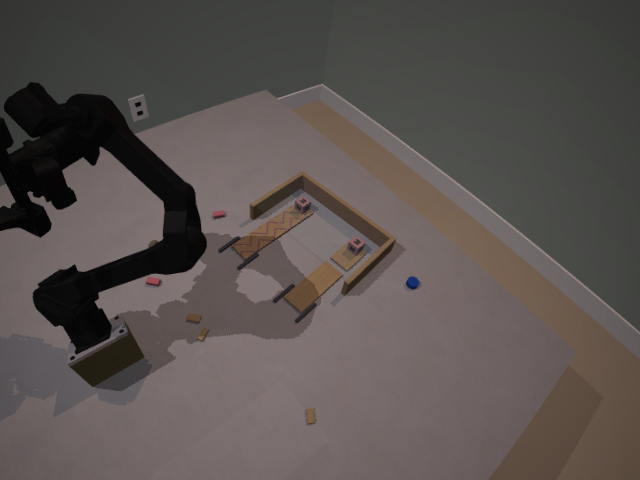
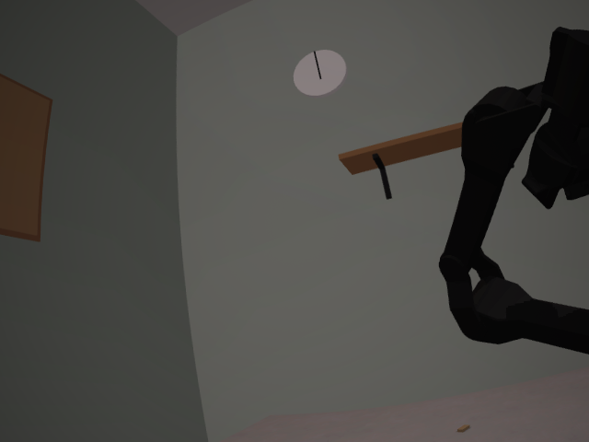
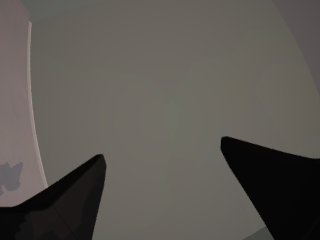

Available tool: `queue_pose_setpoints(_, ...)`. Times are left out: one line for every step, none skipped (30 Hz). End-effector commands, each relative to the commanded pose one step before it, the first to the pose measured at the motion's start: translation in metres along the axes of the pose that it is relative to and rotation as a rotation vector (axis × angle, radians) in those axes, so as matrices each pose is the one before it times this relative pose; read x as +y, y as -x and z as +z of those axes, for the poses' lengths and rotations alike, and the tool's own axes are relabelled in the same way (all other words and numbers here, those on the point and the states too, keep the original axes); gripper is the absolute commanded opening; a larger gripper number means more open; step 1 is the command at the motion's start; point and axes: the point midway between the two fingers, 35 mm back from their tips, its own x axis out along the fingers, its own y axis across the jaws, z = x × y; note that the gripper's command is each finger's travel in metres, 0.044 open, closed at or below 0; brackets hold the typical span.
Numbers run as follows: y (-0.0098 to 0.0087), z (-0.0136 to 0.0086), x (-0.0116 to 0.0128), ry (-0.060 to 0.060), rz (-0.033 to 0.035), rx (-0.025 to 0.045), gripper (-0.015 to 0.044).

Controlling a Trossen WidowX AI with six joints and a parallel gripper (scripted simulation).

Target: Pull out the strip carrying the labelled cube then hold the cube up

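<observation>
In the top view, a zigzag-patterned strip (image 1: 271, 233) runs unbroken into the wooden enclosure, with a pink cube marked with a dark letter (image 1: 302, 205) at its far end. A plain wooden strip to its right is in two pieces: a long near piece (image 1: 314, 286) and a short far piece (image 1: 341, 259), with a gap between. A second pink lettered cube (image 1: 355, 245) is on the far piece. Both letters look like M. My gripper (image 3: 164, 152) is open and empty, raised far to the left of the strips; the wrist view shows only walls and some pale surface beyond the fingers.
A low wooden wall (image 1: 348, 209) encloses the strips' far ends on three sides. Dark bars (image 1: 229, 244) (image 1: 305, 312) flank their near ends. A blue disc (image 1: 412, 282) lies right of the enclosure. Red blocks (image 1: 219, 214) (image 1: 153, 281) and small wooden pieces (image 1: 193, 317) (image 1: 310, 415) lie about.
</observation>
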Motion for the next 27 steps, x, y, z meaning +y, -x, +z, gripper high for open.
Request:
queue_pose_setpoints(-0.00087,-0.00164,0.00019,0.0005,0.00664,0.01042,0.04)
queue_pose_setpoints(-0.00253,-0.00495,0.0006,0.0014,0.02003,0.03121,0.04)
queue_pose_setpoints(-0.00438,-0.00836,0.00101,-0.0054,0.03133,0.04804,0.04)
queue_pose_setpoints(-0.00628,-0.01042,0.00117,-0.0328,0.02971,0.04465,0.04)
queue_pose_setpoints(-0.00626,-0.0096,0.00094,-0.0453,0.02139,0.03264,0.04)
queue_pose_setpoints(-0.00611,-0.00965,0.00082,-0.0457,0.02,0.03303,0.04)
queue_pose_setpoints(-0.00595,-0.00973,0.0007,-0.0459,0.01871,0.0336,0.04)
queue_pose_setpoints(-0.00578,-0.00981,0.00057,-0.046,0.01745,0.03423,0.04)
queue_pose_setpoints(-0.00562,-0.0099,0.00044,-0.0461,0.01617,0.03482,0.04)
queue_pose_setpoints(-0.00546,-0.00999,0.0003,-0.0462,0.01487,0.03536,0.04)
queue_pose_setpoints(-0.00361,-0.00849,0.00332,-0.0219,0.02587,0.06157,0.04)
queue_pose_setpoints(-0.00455,-0.00977,0.00212,-0.0343,0.02207,0.0555,0.04)
queue_pose_setpoints(-0.005,-0.00979,0.00047,-0.0431,0.01471,0.04076,0.04)
queue_pose_setpoints(-0.00503,-0.00972,-0.00024,-0.0459,0.01113,0.03487,0.04)
queue_pose_setpoints(-0.00488,-0.0098,-0.0004,-0.0461,0.00976,0.03493,0.04)
queue_pose_setpoints(-0.00472,-0.00988,-0.00055,-0.0462,0.00848,0.03523,0.04)
queue_pose_setpoints(-0.00456,-0.00997,-0.0007,-0.0463,0.00718,0.03547,0.04)
queue_pose_setpoints(-0.0044,-0.01006,-0.00085,-0.0465,0.00588,0.03567,0.04)
queue_pose_setpoints(-0.00423,-0.01015,-0.00102,-0.0466,0.00458,0.03582,0.04)
queue_pose_setpoints(-0.00407,-0.01023,-0.00119,-0.0467,0.00327,0.03593,0.04)
queue_pose_setpoints(-0.00496,-0.01442,0.00026,-0.0462,0.01169,0.054,0.04)
queue_pose_setpoints(-0.00492,-0.01517,0.00014,-0.0488,0.01066,0.05637,0.04)
queue_pose_setpoints(-0.00453,-0.01455,-0.00041,-0.0504,0.00701,0.05288,0.04)
queue_pose_setpoints(-0.00382,-0.01225,-0.00176,-0.0541,-0.00079,0.04167,0.04)
queue_pose_setpoints(-0.00348,-0.01173,-0.00224,-0.0546,-0.00365,0.03881,0.04)
queue_pose_setpoints(-0.00327,-0.01182,-0.0025,-0.0547,-0.00526,0.03857,0.04)
queue_pose_setpoints(-0.00306,-0.0119,-0.00278,-0.0549,-0.00685,0.03827,0.04)
